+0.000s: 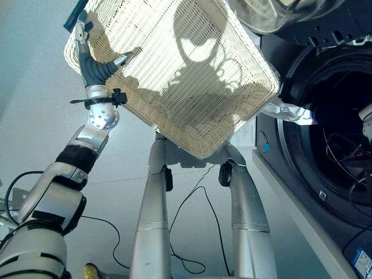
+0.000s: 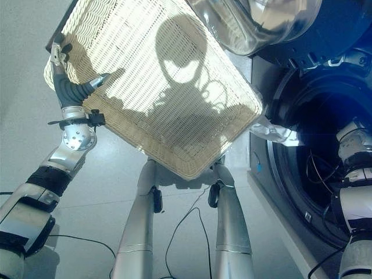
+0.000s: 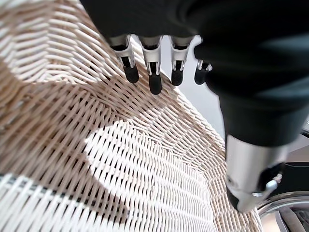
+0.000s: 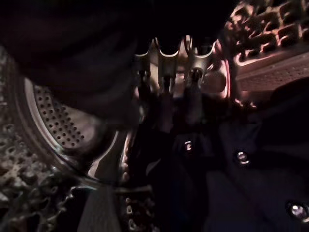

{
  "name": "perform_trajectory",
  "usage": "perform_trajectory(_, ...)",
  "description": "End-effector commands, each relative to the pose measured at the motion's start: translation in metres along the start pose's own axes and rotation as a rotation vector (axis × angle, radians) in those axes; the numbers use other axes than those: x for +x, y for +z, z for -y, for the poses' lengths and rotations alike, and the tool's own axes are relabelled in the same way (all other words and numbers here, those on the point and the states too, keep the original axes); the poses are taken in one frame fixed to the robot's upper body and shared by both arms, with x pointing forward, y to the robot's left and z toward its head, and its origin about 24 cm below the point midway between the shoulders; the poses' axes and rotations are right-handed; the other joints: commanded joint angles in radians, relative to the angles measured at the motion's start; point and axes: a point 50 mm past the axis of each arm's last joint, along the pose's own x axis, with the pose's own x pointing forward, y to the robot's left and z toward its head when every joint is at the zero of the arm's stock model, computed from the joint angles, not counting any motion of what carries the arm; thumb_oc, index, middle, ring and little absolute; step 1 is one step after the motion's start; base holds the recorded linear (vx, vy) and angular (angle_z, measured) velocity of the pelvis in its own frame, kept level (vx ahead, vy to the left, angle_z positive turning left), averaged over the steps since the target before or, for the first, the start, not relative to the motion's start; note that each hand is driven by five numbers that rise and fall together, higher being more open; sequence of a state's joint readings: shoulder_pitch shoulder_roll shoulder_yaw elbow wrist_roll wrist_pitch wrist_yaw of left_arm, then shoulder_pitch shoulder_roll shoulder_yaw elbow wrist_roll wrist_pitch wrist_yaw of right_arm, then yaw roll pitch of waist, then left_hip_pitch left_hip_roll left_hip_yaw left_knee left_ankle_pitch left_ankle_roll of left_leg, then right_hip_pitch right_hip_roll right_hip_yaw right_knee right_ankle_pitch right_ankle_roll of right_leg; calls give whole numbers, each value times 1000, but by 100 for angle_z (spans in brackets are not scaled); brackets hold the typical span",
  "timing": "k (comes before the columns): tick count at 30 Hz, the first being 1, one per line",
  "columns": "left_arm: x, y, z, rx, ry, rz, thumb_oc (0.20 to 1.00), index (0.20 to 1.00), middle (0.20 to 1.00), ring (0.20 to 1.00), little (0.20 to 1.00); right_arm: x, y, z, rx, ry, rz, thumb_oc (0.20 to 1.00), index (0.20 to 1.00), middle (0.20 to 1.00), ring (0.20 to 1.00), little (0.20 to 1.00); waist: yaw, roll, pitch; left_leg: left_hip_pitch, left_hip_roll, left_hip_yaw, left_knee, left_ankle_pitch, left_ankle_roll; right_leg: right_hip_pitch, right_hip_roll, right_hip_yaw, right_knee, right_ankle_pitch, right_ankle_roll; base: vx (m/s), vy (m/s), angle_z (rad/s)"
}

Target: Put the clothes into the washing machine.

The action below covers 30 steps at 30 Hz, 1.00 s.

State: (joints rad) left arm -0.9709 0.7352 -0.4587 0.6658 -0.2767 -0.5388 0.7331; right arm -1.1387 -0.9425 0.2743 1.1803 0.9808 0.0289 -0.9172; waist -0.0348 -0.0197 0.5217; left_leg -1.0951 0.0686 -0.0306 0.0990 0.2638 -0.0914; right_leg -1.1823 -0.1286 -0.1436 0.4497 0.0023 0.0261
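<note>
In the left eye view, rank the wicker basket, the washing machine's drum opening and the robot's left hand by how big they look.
1. Wicker basket, in front of the robot
2. Drum opening, partly cut off at the edge
3. Left hand

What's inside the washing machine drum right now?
The right hand is inside the drum, reaching toward dark clothes with metal snaps. A pale cloth hangs over the door rim below the tipped basket. The deeper drum is too dark to read.
</note>
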Motion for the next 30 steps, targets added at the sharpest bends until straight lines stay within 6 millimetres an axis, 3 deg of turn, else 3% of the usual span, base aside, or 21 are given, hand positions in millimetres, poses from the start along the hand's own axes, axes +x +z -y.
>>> perform_trajectory(1,9,9,3,-64,7,37,1000,1000,1000,1000,1000,24,34,29,-103,-32,163,1000,1000,1000,1000,1000,-17,-28,-2,11,-26,41,110,-148,-34,94,35,-13,-273,224,146,0,0,0)
perform_trajectory(6,3,8,14,-82,-23,24,1000,1000,1000,1000,1000,-2,4,-9,-324,189,262,1000,1000,1000,1000,1000,-9,-15,-2,17,-34,46,130,-156,-30,99,30,-14,-263,216,142,0,0,0)
perform_trajectory(9,3,8,15,-91,-22,26,1000,1000,1000,1000,1000,-12,-9,-19,-363,261,256,1000,1000,1000,1000,1000,-8,-8,-2,18,-32,51,126,-154,-32,100,28,-15,-264,214,142,-10,29,0)
perform_trajectory(13,-6,10,26,-107,-16,38,1000,1000,1000,1000,1000,-33,-49,-32,-462,391,280,1000,1000,1000,1000,1000,-9,8,-2,5,-32,62,115,-149,-32,79,26,-5,-257,207,140,-5,30,-1)
perform_trajectory(16,-6,10,27,-107,-15,38,1000,1000,1000,1000,1000,-36,-53,-34,-470,406,285,1000,1000,1000,1000,1000,-10,8,-2,3,-32,62,116,-149,-32,76,27,-4,-255,206,140,0,4,-1)
perform_trajectory(19,-16,7,28,-109,0,26,1000,1000,1000,1000,1000,-61,-80,-40,-523,514,340,1000,1000,1000,1000,1000,-19,8,-2,-5,-35,71,124,-150,-32,62,35,8,-242,200,136,8,47,1)
perform_trajectory(26,-31,0,31,-112,0,-5,1000,1000,1000,1000,1000,-93,-101,-44,-565,622,466,1000,1000,1000,1000,1000,-33,5,-2,-6,-32,87,130,-148,-32,59,41,20,-237,193,131,-2,10,0)
perform_trajectory(30,-54,-13,34,-111,-15,-70,1000,1000,1000,1000,1000,-119,-131,-33,-608,723,519,1000,1000,1000,1000,1000,-45,0,-2,25,-31,104,141,-158,-31,82,48,32,-233,184,126,2,50,-1)
